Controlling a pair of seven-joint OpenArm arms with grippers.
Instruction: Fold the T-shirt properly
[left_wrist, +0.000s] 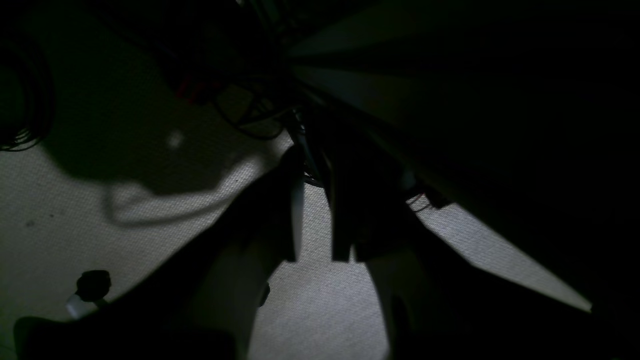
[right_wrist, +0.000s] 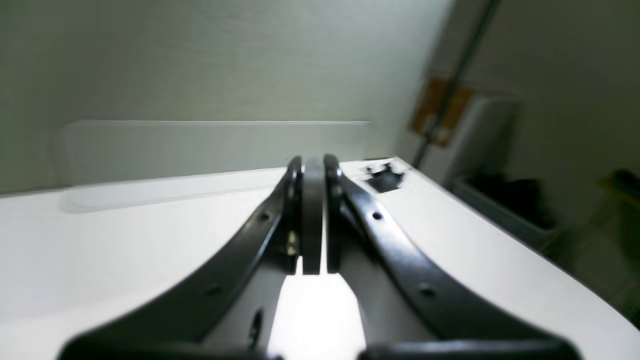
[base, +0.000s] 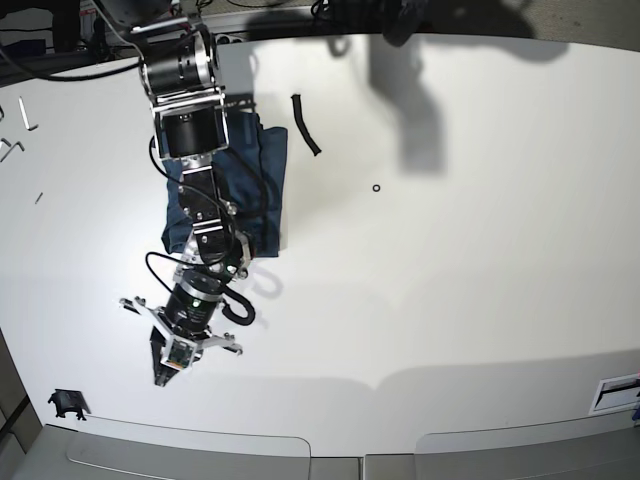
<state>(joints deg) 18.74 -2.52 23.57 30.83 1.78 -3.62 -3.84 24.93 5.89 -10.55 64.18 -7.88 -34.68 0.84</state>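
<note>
The T-shirt (base: 268, 165) lies on the white table (base: 450, 280) as a narrow dark navy bundle at the upper left, partly hidden under my right arm. My right gripper (base: 160, 373) (right_wrist: 313, 167) hangs past the shirt's near end, close to the table's front left. Its fingers are pressed together with nothing between them. The left wrist view is very dark. There my left gripper (left_wrist: 312, 172) hangs over grey carpet beside the table, its fingers slightly apart and empty. In the base view only a dark part of the left arm (base: 395, 15) shows at the top edge.
A short black strip (base: 305, 125) and a tiny black ring (base: 375, 187) lie right of the shirt. A small black part (base: 65, 403) (right_wrist: 385, 177) sits at the front left corner. White clips (base: 20, 115) lie at the far left. A label (base: 615, 392) sits at the front right edge.
</note>
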